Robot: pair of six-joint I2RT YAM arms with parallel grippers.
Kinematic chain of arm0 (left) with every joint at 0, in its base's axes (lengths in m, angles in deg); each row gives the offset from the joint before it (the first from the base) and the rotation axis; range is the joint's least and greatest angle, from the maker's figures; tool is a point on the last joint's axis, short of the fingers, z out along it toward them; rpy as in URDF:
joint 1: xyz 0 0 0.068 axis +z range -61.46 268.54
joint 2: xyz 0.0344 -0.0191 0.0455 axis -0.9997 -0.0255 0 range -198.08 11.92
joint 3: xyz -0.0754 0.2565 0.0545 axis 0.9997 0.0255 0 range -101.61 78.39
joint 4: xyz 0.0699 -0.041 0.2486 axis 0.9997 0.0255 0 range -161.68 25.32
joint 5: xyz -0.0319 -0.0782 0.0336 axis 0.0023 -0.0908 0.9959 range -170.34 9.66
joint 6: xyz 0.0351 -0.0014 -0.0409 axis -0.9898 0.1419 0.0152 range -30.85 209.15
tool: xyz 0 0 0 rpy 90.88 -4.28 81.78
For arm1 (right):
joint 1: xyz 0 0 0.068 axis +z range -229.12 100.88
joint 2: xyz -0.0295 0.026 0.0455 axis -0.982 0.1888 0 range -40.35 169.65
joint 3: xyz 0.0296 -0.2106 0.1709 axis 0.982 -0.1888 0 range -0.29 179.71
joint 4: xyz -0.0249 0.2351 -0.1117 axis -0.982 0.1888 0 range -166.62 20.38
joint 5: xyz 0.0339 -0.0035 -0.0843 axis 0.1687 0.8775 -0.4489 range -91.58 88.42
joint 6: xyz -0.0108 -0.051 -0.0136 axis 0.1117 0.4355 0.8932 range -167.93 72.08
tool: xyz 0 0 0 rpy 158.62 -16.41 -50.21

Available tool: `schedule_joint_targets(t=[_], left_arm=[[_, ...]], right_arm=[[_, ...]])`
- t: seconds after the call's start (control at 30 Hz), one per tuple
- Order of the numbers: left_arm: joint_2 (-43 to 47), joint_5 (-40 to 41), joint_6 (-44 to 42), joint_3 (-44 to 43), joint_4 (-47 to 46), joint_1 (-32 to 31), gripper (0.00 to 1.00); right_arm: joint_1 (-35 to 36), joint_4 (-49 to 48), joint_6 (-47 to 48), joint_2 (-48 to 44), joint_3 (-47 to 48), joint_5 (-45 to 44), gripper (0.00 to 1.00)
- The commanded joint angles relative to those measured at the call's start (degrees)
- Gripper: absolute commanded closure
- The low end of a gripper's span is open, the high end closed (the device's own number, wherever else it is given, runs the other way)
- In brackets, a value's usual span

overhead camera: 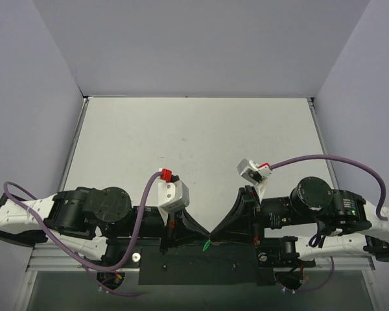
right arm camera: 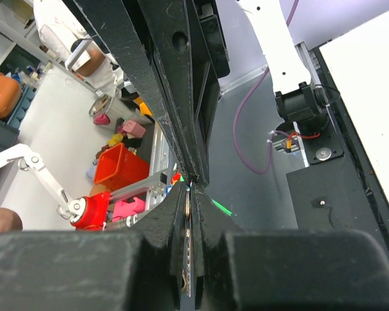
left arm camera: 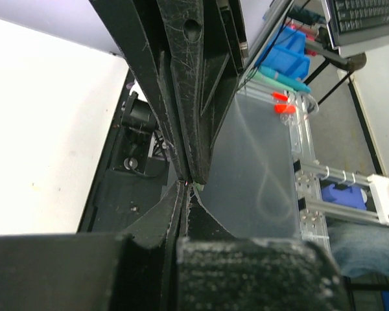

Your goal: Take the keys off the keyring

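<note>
From above, you have the left claw [overhead camera: 205,234] and the right claw [overhead camera: 216,233] brought nose to nose over the black base plate [overhead camera: 194,265] at the near edge, off the white surface [overhead camera: 194,142]. The green keyring [overhead camera: 207,245] pokes out just below the point where the tips meet. Meeting tip to tip like this gives each arm a separate piece to hold, so you can pull one against the other.

In the left wrist view, your left claw [left arm camera: 185,194] has its fingers pressed together with no gap showing. The right claw [left arm camera: 190,173] comes down from above and touches it at the tips. A faint greenish trace sits at that junction, but it is too small to tell what the left claw holds.

In the right wrist view, your right claw [right arm camera: 188,193] is also squeezed together. The key [right arm camera: 187,208] seems to be the thin pale sliver in the slit just behind its tips, though I cannot confirm that. The keyring [right arm camera: 222,207] sticks out just to the side of the tips, free of both sets of fingers along its visible length, and the left claw [right arm camera: 193,173] closes in from above. I judge the key is not yet off, so you need a straight pull apart without loosening either grip.
</note>
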Motion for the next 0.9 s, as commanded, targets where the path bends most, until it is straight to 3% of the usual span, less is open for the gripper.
schedule_joint_targets(t=[0.0,0.33,0.5,0.57,0.67,0.77,0.87], left_arm=[[-2.38,-1.29,-2.72,-4.68,1.0,0.17,1.0],[-7.48,-2.26,-4.74,-12.33,10.85,0.17,1.0],[-7.4,-0.51,-4.39,-11.72,9.89,0.26,1.0],[-6.52,0.72,-4.22,-10.58,9.01,0.17,0.9],[-4.94,2.57,-3.95,-9.96,8.66,0.17,0.64],[-3.1,4.59,-3.78,-8.82,6.82,0.17,0.48],[0.68,6.09,-3.34,-5.49,3.31,0.17,0.41]], right_arm=[[1.34,-0.11,1.09,3.38,1.32,1.08,1.0],[2.04,0.16,1.44,5.58,1.4,2.14,1.0],[2.04,0.16,1.71,4.62,0.53,0.47,1.0],[2.13,0.07,1.53,3.83,-0.09,-0.23,1.0],[2.13,0.07,1.36,2.16,-1.32,-1.46,1.0],[2.13,-0.02,1.62,-0.21,-2.37,-3.13,1.0],[2.13,-0.28,2.06,-2.15,-3.6,-7.51,1.0]])
